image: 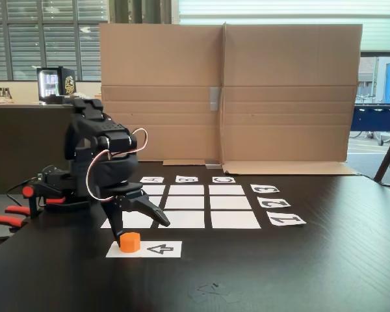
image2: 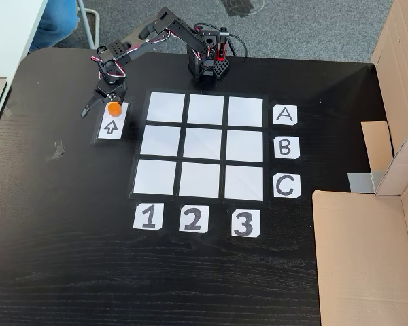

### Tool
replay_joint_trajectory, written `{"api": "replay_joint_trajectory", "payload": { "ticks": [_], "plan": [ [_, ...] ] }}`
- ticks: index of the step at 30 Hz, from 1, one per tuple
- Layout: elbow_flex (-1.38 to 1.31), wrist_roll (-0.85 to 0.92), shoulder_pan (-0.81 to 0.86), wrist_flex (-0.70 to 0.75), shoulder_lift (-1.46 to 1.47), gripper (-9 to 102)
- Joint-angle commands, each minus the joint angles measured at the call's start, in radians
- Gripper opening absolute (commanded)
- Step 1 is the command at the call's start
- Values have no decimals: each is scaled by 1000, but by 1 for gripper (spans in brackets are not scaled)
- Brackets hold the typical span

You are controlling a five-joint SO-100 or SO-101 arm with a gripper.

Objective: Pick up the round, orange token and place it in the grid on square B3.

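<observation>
The orange token (image: pixel 130 242) (image2: pixel 113 106) sits on the end of a white strip with a black arrow (image: pixel 159 249) (image2: pixel 111 129), beside the grid (image: pixel 231 203) (image2: pixel 198 146). My gripper (image: pixel 141 229) (image2: pixel 107 107) hangs low over the token, open, its black fingers spread to either side of it. In both fixed views one finger (image: pixel 117 227) stands close against the token; whether it touches I cannot tell. Square B3 (image: pixel 186 190) (image2: pixel 245 145) lies bare, in the line of card B (image2: pixel 285 147) and card 3 (image2: pixel 243 223).
A tall cardboard wall (image: pixel 227 91) (image2: pixel 367 251) stands along one side of the black table. The arm's base (image2: pixel 207 64) is clamped at the table edge, with red-orange clamp handles (image: pixel 6 221) sticking out. A person's blue-clad leg (image2: pixel 54 24) is beyond the table.
</observation>
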State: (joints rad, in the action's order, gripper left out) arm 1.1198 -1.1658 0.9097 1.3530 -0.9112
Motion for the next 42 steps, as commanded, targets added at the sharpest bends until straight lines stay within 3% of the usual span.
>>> {"api": "replay_joint_trajectory", "payload": {
  "ticks": [1,2,3,4,6,19,31,37,42],
  "plan": [
    [26,0,-23,-28,-40,73],
    [34,0,-25,-32,-41,72],
    [38,0,-26,-35,-43,64],
    [40,0,-29,-43,-44,48],
    [40,-3,-34,-78,-46,-1],
    [40,-94,-11,-104,-98,-1],
    [118,41,-23,-72,-518,-1],
    [244,84,-144,-54,-765,-1],
    [311,95,-345,17,-977,-1]
  ]
}}
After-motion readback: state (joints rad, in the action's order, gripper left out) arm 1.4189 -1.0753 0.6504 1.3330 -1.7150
